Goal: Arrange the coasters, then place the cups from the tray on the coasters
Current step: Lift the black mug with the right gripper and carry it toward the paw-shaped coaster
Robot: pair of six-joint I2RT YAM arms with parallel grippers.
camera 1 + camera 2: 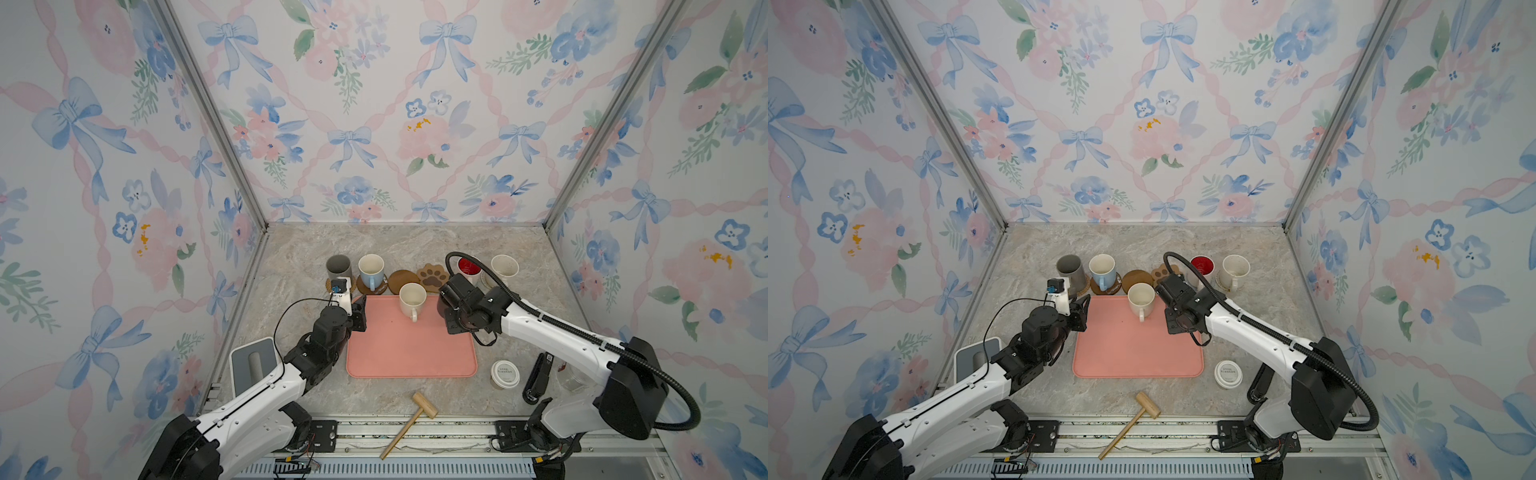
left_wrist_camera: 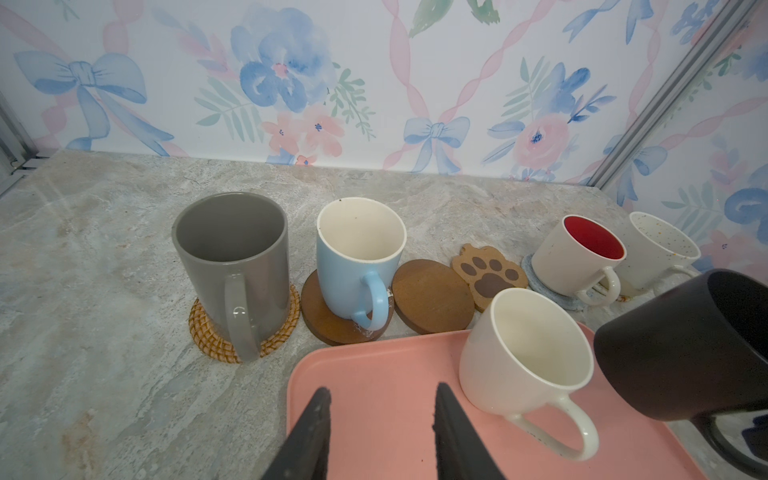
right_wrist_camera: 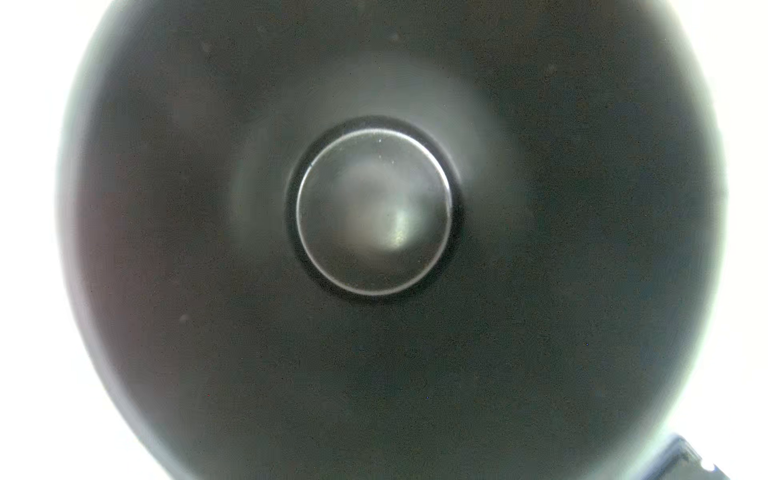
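Along the back stand a grey mug on a tan rattan coaster, a light-blue mug on a wooden round, a bare wooden round, a paw coaster, a red-inside mug on a grey-blue mat, and a speckled mug. A cream mug stands on the pink tray. My left gripper hangs open over the tray's far left corner. My right gripper is shut on the black mug, lifted and tilted; its wrist view looks into it.
A white-lidded paper cup and a black object sit right of the tray. A wooden mallet lies at the front edge. A grey-and-white device rests at the left wall.
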